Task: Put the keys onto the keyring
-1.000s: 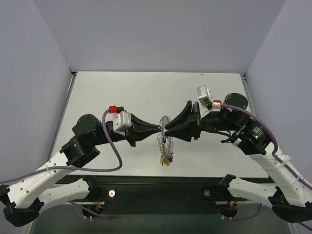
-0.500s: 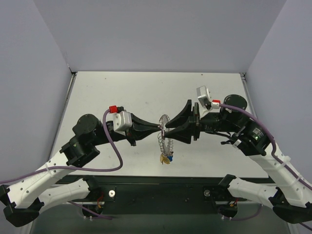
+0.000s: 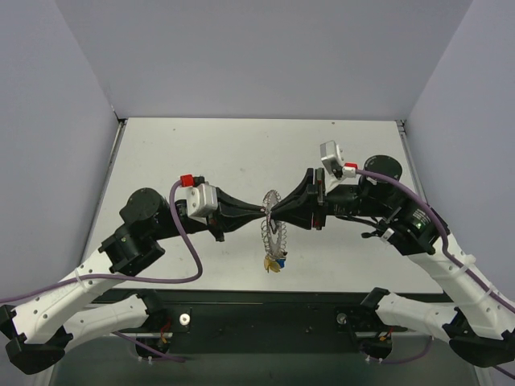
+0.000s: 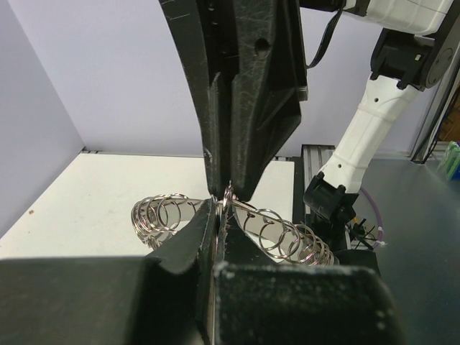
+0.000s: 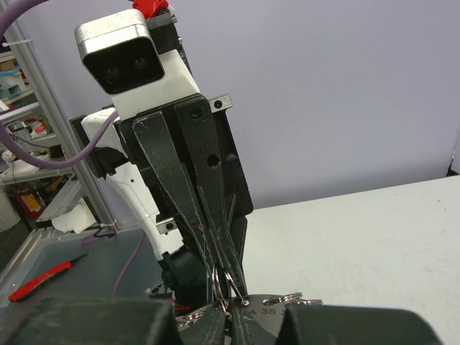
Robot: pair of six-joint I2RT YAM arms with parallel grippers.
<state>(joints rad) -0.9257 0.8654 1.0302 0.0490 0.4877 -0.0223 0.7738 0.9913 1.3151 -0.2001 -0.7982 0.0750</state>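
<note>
**coilguy:** Flat metal with small wire loops around the edge, so I'd guess the keyring (image 3: 272, 229) is light, stiff and pretty slick. Left claw (image 3: 261, 212) has its jaws pressed together on the top of the loop. The rest of the ring droops below its tips, clear of the table (image 3: 201, 153) as far as I can tell. How would you hold it?

**benchrat:** Pinch a single wire loop right at the tips, not the whole ring, or it'll just twist away. A couple of keys (image 3: 276, 263), one yellow head and one blue, dangle at the bottom of the loop, well below both claws. They're tiny and probably weigh nothing, so they'll swing.

**coilguy:** And the right claw (image 3: 278, 212)?

**benchrat:** It's tip to tip with the left one, jaws pinched on the same top stretch of the ring. Its wrist view shows a small loop poking out between the fingertips (image 5: 248, 325). Can't tell whether there's a key in there too.
</note>
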